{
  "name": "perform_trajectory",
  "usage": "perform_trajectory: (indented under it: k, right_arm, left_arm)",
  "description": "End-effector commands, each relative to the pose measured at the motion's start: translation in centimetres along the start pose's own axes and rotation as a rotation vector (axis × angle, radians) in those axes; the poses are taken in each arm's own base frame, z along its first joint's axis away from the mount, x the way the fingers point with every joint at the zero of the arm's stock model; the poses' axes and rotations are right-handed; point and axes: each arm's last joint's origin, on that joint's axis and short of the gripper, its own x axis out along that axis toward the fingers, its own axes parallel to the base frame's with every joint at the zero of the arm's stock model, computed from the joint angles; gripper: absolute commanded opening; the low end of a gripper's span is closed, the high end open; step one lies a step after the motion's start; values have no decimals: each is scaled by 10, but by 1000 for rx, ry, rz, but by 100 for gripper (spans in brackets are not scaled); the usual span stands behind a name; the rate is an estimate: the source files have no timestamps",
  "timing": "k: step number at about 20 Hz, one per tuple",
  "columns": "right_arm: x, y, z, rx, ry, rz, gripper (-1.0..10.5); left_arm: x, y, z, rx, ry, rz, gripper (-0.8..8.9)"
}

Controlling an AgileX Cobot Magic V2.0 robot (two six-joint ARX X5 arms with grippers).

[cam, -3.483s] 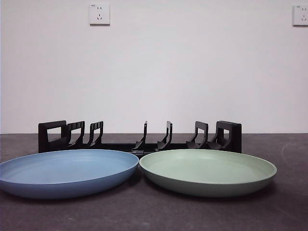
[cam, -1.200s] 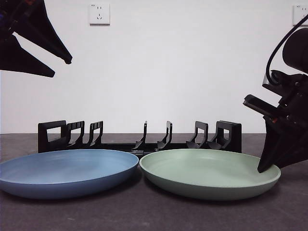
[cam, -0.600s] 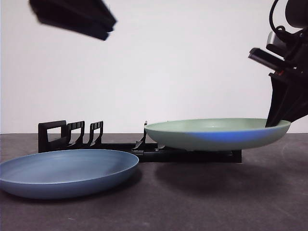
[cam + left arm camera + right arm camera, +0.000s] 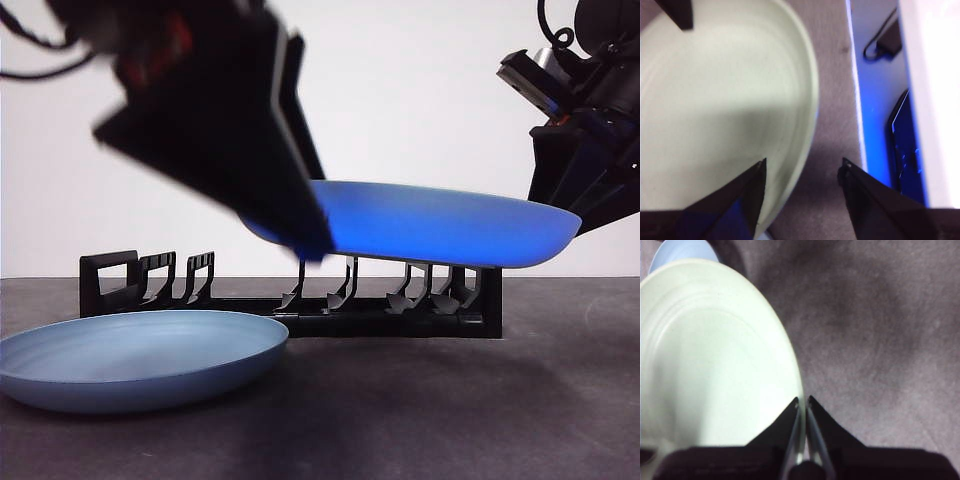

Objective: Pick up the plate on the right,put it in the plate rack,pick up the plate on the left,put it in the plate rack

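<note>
The pale green plate (image 4: 440, 225) hangs level in the air above the black plate rack (image 4: 300, 295); its underside looks blue in the front view. My right gripper (image 4: 562, 205) is shut on its right rim, and the right wrist view shows the jaws (image 4: 802, 402) pinching the edge of the green plate (image 4: 715, 355). My left gripper (image 4: 305, 240) is at the plate's opposite rim, open, its jaws (image 4: 802, 165) on either side of the green plate's edge (image 4: 715, 100). The blue plate (image 4: 140, 355) lies flat on the table at the left.
The rack stands behind the blue plate with several upright prongs and blocky ends. The dark table (image 4: 450, 400) runs to a white wall. A bit of the blue plate (image 4: 685, 250) shows in the right wrist view.
The right gripper has lifted the green plate off the table to above the rack. The left arm has swung across from the upper left to the plate's left rim.
</note>
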Motion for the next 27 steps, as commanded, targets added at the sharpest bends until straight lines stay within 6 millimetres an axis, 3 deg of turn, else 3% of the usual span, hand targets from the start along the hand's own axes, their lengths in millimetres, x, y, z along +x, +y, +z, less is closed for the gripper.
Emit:
perform_trajectory:
  k: [1,4,12,15,18,21,24,27]
  right_arm:
    - [-1,1,-1,-22,15,8,-10]
    - [-1,1,-1,-26,19,6,-10]
    - [-1,1,0,-55,0,2,10]
    - [-5,3,6,-89,-75,-31,182]
    - [-23,12,11,-122,-224,-94,191]
    - [-54,27,12,-158,-459,-179,189]
    - [-85,39,6,-165,-679,-275,187]
    - [-107,47,-3,-159,-824,-349,186]
  left_arm:
    - [7,0,-1,34,41,24,219]
    - [7,1,0,61,36,36,4]
    - [6,-13,14,130,-48,-6,-13]
    - [4,-22,21,119,-92,-27,-13]
    - [-2,-26,32,15,-148,-72,-12]
    - [-20,-19,50,-115,-282,-154,-9]
    - [-45,-4,61,-241,-359,-101,-9]
    - [-74,21,52,-450,-436,8,-9]
